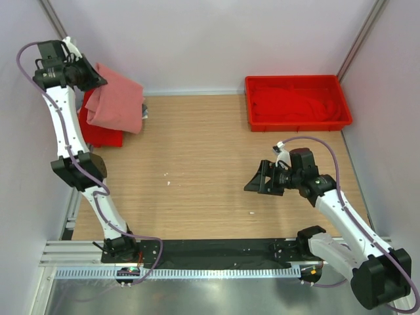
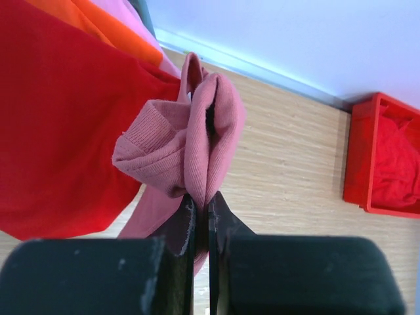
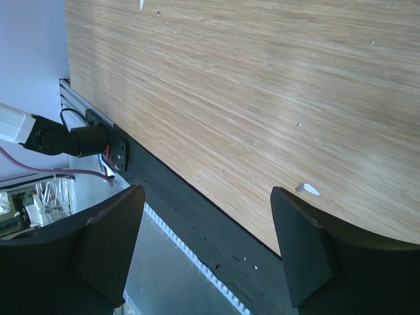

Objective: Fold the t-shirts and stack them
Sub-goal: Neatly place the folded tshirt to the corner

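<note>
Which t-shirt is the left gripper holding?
The salmon-pink t-shirt, pinched in the left gripper; the red t-shirt and orange t-shirt lie loose in the pile.

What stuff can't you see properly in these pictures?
- Top view: the hanging dusty salmon-pink cloth t-shirt covers most of the pile of folded t-shirts, so they can't be counted.
- Left wrist view: the shut left gripper has its tips buried in that t-shirt; the rigid red plastic tray is cut off by the right edge.
- Top view: the crumpled red cloth in the tray is one heap; how many pieces is unclear.
</note>
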Controlling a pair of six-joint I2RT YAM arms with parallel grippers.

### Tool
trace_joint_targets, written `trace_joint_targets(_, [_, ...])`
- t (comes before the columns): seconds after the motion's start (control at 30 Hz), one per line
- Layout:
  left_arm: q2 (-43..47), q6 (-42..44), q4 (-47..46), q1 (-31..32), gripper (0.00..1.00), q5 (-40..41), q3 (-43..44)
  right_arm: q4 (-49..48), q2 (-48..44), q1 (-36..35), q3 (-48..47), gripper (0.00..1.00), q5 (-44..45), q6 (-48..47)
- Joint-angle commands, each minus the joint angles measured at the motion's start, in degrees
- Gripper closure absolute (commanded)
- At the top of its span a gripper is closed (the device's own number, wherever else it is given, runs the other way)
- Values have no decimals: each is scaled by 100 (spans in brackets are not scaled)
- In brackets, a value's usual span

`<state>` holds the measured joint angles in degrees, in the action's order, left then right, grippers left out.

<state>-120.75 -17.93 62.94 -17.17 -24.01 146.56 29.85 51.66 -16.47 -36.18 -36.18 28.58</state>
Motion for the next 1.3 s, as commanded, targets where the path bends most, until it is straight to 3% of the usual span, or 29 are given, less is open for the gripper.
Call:
trace_joint_targets(0.0, [561,-96,-598,-146,100,-236,355,-163,46,-49,6,16,-108,-28])
trace_joint_targets(0.33, [833,-316,-712,-375,100,-552,250,-146,195,-85,-3,16,-82,-36])
trace_joint_targets(0.57, [913,-817,-1178,-612,100,-1360,-75,-137,239,-85,6,16,-73,-37])
trace_joint_targets(1.27, [1027,-861,-1267,-603,100,-2170,-541,-154,354,-111,15,16,-38,-28])
